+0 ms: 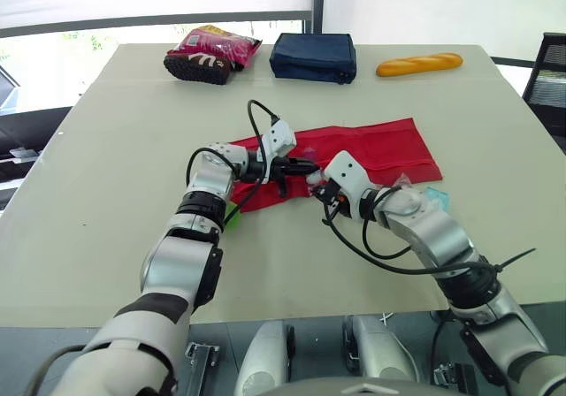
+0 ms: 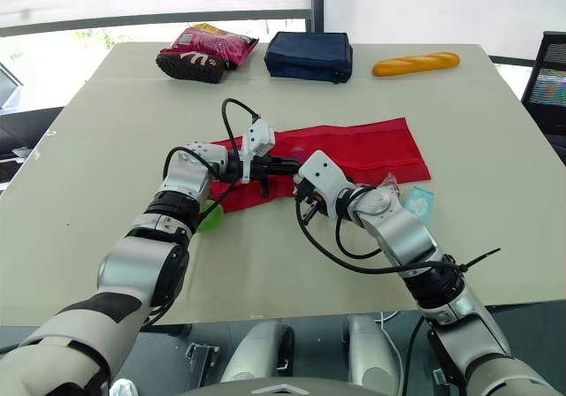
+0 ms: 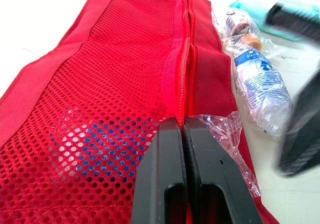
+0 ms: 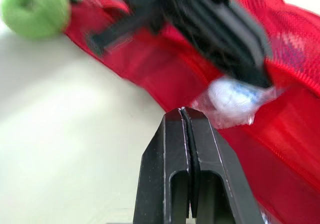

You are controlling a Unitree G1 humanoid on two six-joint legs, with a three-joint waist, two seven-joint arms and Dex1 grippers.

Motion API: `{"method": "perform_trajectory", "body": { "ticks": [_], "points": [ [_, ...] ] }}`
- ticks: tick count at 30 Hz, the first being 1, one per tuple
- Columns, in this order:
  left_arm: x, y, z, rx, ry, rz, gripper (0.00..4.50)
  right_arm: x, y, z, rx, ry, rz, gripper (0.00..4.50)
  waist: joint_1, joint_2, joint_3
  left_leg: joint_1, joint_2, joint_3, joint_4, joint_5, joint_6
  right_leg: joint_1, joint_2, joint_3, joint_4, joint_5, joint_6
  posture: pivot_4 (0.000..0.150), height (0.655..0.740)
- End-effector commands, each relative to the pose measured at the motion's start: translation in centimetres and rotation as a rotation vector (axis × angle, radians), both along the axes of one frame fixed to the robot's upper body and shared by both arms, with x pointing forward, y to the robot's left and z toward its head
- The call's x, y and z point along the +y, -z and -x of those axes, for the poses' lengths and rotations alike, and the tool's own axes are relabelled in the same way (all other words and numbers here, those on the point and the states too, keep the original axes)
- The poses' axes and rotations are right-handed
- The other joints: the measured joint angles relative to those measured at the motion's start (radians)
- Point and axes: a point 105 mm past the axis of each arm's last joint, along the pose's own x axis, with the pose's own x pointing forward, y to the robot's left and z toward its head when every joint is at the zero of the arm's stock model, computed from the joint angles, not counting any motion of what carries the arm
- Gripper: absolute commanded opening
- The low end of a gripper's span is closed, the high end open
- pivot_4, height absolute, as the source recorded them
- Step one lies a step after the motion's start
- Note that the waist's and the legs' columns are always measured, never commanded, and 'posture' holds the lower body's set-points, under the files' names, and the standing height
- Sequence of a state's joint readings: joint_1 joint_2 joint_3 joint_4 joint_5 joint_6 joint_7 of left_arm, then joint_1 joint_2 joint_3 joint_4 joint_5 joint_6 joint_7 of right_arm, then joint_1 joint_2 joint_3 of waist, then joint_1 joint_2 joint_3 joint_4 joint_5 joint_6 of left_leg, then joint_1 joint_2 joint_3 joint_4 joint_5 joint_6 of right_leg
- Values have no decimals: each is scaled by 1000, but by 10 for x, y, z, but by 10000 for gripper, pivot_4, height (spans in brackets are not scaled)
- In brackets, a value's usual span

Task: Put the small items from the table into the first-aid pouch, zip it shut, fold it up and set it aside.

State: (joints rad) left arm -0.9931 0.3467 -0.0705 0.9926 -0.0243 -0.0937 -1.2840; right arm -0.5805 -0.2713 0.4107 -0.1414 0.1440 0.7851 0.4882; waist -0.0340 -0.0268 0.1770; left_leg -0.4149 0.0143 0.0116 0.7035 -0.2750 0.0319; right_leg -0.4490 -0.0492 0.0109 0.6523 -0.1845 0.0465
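Note:
The red first-aid pouch lies unfolded on the table, mesh side up, its zip running along the near side. My left gripper is shut, its tips pinching the zip line near the middle of the pouch's length, beside a clear plastic wrap. My right gripper is shut too, just off the pouch's near edge, close to a plastic-wrapped white item. A wrapped small bottle and a teal packet lie by the pouch's near right side. A green ball sits at the pouch's left corner.
At the table's far edge lie a snack bag, a dark blue bag and a bread loaf. A chair stands off the table's right side.

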Motion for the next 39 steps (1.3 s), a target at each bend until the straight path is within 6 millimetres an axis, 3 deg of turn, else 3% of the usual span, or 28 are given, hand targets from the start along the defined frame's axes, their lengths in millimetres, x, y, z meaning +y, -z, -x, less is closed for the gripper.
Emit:
{"method": "perform_trajectory", "body": {
  "ticks": [1, 18, 23, 27, 34, 39],
  "points": [
    [-2, -9, 0, -33, 17, 12, 0, 5, -19, -14, -127, 13, -11, 285, -1, 0, 0, 0, 0, 0, 0, 0, 0, 0, 0, 0, 0, 0, 0, 1500, 7134],
    [-6, -7, 4, -24, 35, 14, 0, 23, -19, -53, -288, 24, 47, 285, -4, 0, 0, 0, 0, 0, 0, 0, 0, 0, 0, 0, 0, 0, 0, 1500, 7134],
    [-6, -6, 4, -21, 36, 11, 0, 27, -22, -54, -318, 5, 26, 285, -4, 0, 0, 0, 0, 0, 0, 0, 0, 0, 0, 0, 0, 0, 0, 1500, 7134],
    [-5, -6, 4, -20, 32, 11, 0, 23, -24, -43, -314, -28, 14, 285, -3, 0, 0, 0, 0, 0, 0, 0, 0, 0, 0, 0, 0, 0, 0, 1500, 7134],
    [-2, -4, 2, -23, 15, 7, 0, -10, -34, 4, -279, -93, -17, 285, -1, 0, 0, -1, -1, 0, 0, 0, 0, 0, -1, 0, -1, 0, 0, 1500, 7134],
    [-2, -3, 1, -23, 9, 7, 0, -50, -34, 14, -250, 6, 33, 285, 2, 0, 0, 0, 0, -1, 0, 0, 0, 0, 0, -1, 0, 0, 0, 1500, 7134]
  ]
}}
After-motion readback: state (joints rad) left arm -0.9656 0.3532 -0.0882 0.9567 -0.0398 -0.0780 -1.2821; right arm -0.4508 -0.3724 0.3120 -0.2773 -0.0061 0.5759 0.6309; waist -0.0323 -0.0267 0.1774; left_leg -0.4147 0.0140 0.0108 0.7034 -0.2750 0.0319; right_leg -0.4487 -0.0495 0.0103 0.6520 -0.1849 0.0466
